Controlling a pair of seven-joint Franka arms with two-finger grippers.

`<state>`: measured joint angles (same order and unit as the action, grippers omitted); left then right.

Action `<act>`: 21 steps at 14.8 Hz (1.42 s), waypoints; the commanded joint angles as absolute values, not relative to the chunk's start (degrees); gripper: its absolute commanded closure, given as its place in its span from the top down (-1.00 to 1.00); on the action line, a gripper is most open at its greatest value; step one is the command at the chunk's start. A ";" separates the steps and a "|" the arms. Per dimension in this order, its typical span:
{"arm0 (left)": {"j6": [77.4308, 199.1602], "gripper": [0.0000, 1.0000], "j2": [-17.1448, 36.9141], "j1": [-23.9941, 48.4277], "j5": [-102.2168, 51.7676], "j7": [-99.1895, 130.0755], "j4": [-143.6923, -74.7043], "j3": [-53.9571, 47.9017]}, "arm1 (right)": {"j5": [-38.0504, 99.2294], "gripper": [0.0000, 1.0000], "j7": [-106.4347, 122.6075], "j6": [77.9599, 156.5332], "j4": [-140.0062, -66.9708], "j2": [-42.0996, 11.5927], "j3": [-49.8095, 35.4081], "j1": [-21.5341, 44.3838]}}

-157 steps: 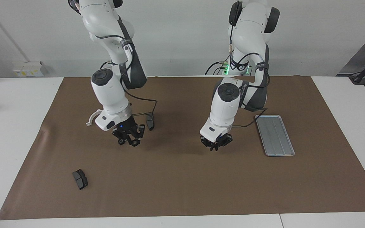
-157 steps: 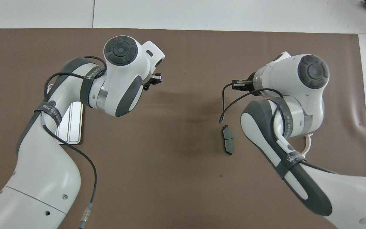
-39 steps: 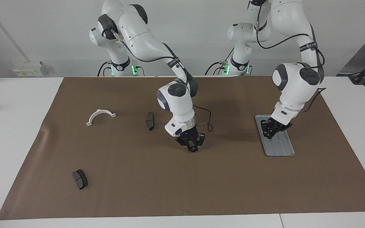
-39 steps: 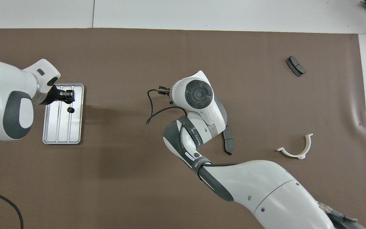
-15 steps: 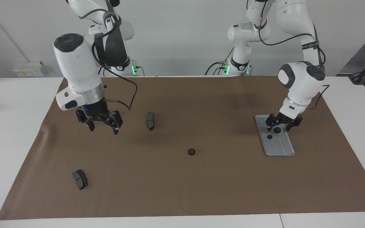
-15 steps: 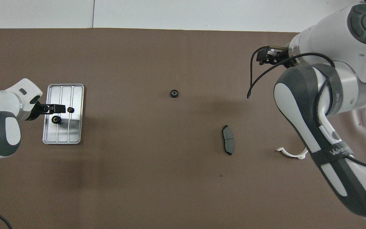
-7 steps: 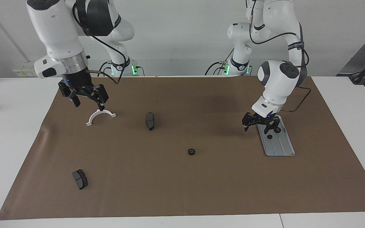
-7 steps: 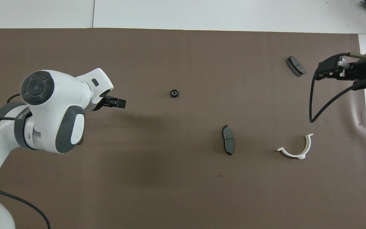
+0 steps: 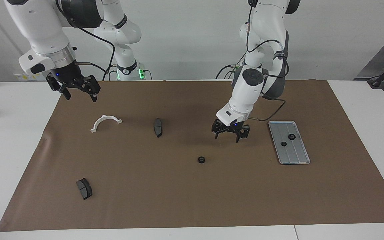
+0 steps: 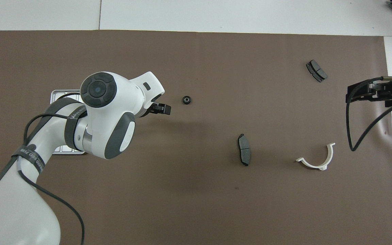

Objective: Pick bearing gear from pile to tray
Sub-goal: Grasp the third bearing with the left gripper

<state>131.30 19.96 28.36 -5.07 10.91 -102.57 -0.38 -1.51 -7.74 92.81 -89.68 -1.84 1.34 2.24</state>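
Two small black gears [image 9: 291,136] lie in the tray [image 9: 298,159] at the left arm's end of the mat [image 9: 192,200]; a third gear [image 9: 201,159] lies loose mid-mat. The left gripper [image 9: 230,134] hangs open and empty between tray and loose gear; the right gripper [image 9: 77,90], also open and empty, waits high over the mat's edge, well apart from the tray.

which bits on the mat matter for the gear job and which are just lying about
Part of the job:
- tray, with two gears on it
- loose gear on the mat
- left tool, open, over the mat between tray and loose gear

Just lying about:
- white half-ring bracket
- brake pad beside it
- second brake pad
- right tool, open, waiting
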 commanded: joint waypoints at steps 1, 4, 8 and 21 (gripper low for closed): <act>130.78 1.00 28.20 31.11 -4.22 14.15 -93.10 0.79 | -0.79 1.00 -6.41 92.82 -91.94 0.18 2.98 2.89; 134.73 1.00 29.62 32.43 -4.22 14.94 -92.99 0.79 | 1.48 1.00 -5.89 92.73 -92.11 0.18 9.30 6.41; 138.77 1.00 30.93 32.34 -4.13 14.68 -92.81 0.70 | 0.80 1.00 -5.54 92.72 -92.02 0.18 8.97 6.15; 146.16 0.97 36.03 33.40 -4.22 14.24 -92.29 0.35 | 0.88 1.00 -3.96 91.58 -91.85 0.26 6.06 4.13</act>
